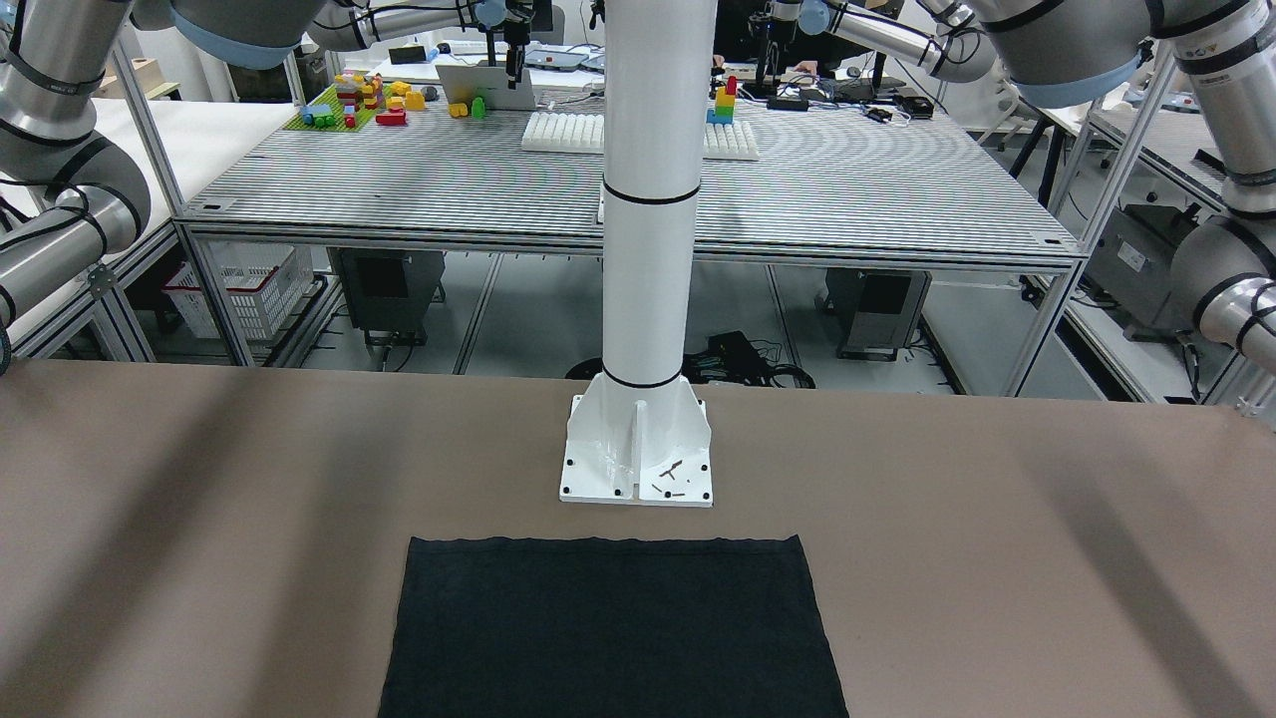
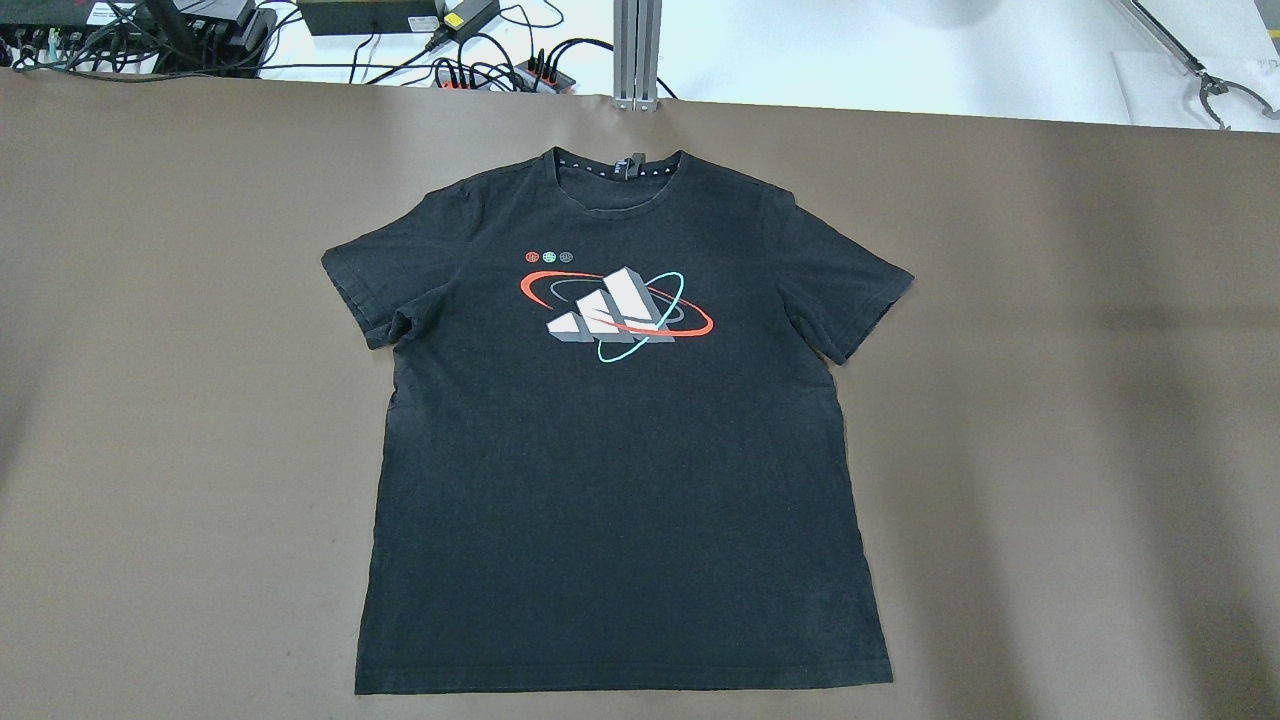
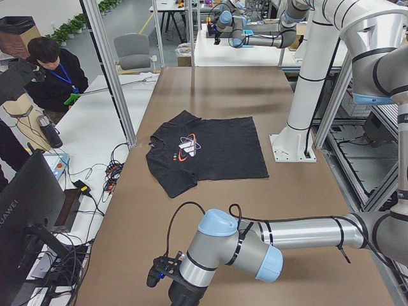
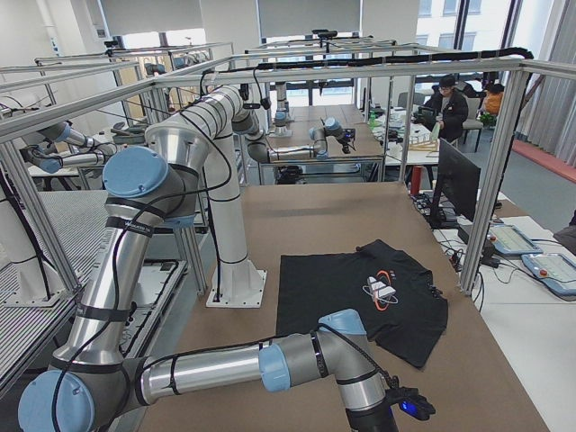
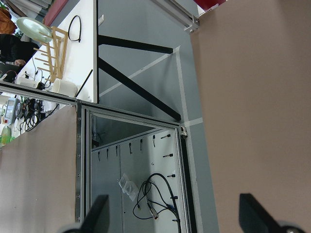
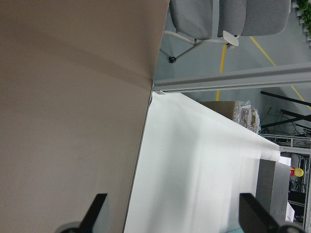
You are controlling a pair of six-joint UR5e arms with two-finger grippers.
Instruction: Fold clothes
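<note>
I have the black T-shirt (image 2: 620, 470) spread flat, print up, in the middle of the brown table (image 2: 1080, 420). Its collar points away from the robot and its hem lies near the white pillar's base plate (image 1: 638, 469), not touching it. My left arm (image 3: 255, 245) stretches high over its end of the table, wrist bent downward. My right arm (image 4: 225, 369) does the same at the opposite end. Both are well apart from the shirt. On the wrist cameras the left gripper (image 5: 175, 218) and right gripper (image 6: 175, 216) each show fingers spread wide, released.
</note>
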